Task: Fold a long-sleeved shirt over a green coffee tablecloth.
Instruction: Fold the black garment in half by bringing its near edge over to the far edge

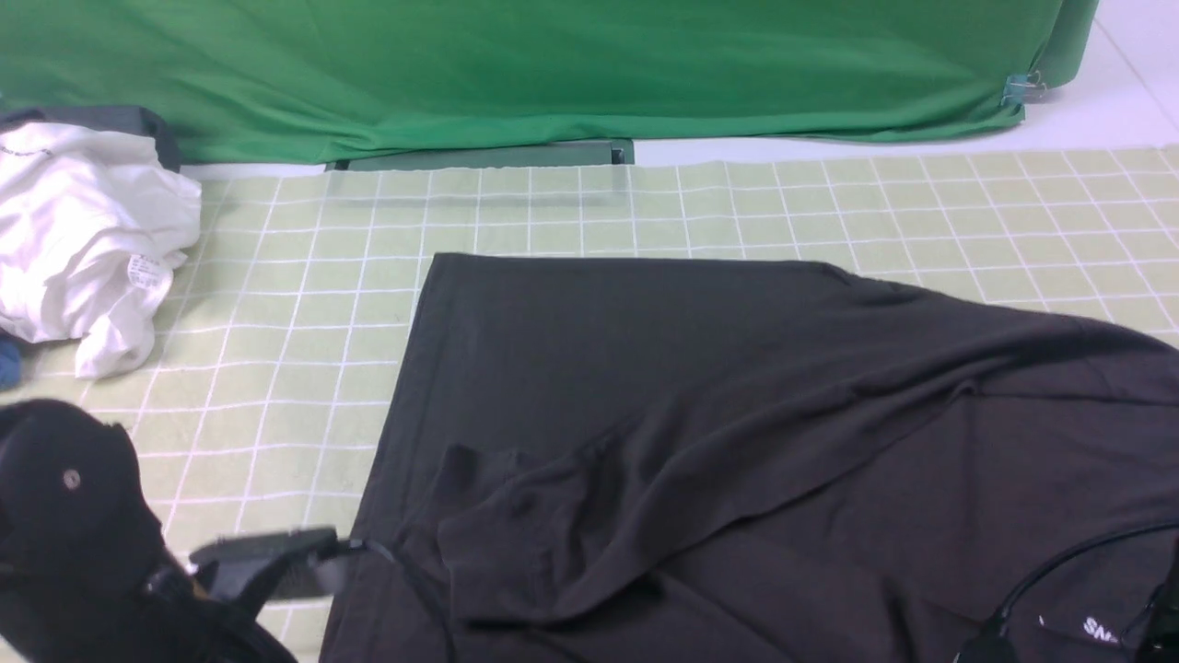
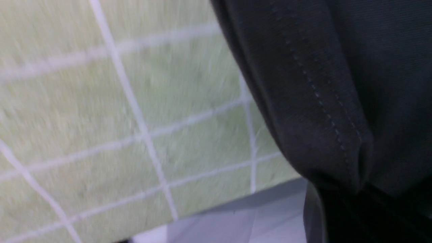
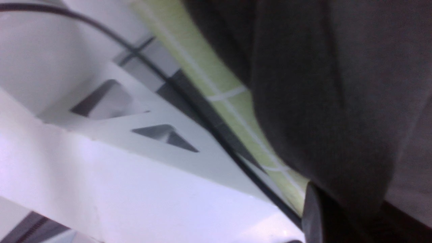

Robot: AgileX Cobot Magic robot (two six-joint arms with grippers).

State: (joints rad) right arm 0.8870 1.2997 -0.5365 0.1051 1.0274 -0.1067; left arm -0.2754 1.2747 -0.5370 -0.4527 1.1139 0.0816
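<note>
The long-sleeved shirt [image 1: 700,396] lies dark and rumpled across the green coffee tablecloth [image 1: 304,304], with one sleeve bunched near its left edge. A white print [image 1: 1096,629] shows at the bottom right. My left gripper [image 1: 336,552] meets the shirt's near left edge. In the left wrist view the stitched hem [image 2: 320,101] runs down into the left gripper [image 2: 354,202], which is shut on it. In the right wrist view the shirt [image 3: 337,101] bunches into my right gripper [image 3: 344,216], which is shut on the cloth beside one finger [image 3: 310,216]. In the front view both arms' cables show.
A crumpled white garment [image 1: 83,249] with a small label lies at the far left. Plain deep green fabric [image 1: 553,74] hangs along the back, held by a clip [image 1: 1018,89]. The tablecloth's near edge [image 3: 236,118] lies over a white frame [image 3: 135,135].
</note>
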